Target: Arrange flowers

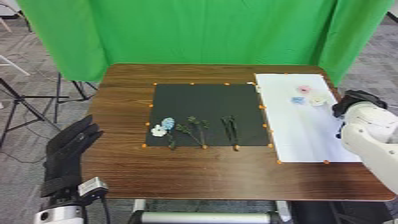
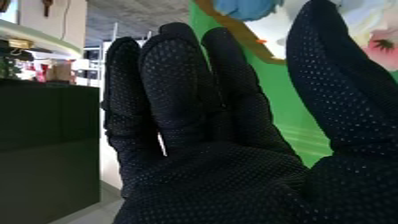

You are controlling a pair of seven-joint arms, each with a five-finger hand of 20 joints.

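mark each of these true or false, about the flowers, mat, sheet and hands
1. The black mat lies left of the white sheet. True.
2. The pink flower lies on the black mat. False: it is on the white sheet.
3. On the mat, a blue flower and a white flower lie close together. True.
4. The right hand is curled round a flower. False: its fingers are straight and it holds nothing.
5. The left hand is at the table's left side. True.
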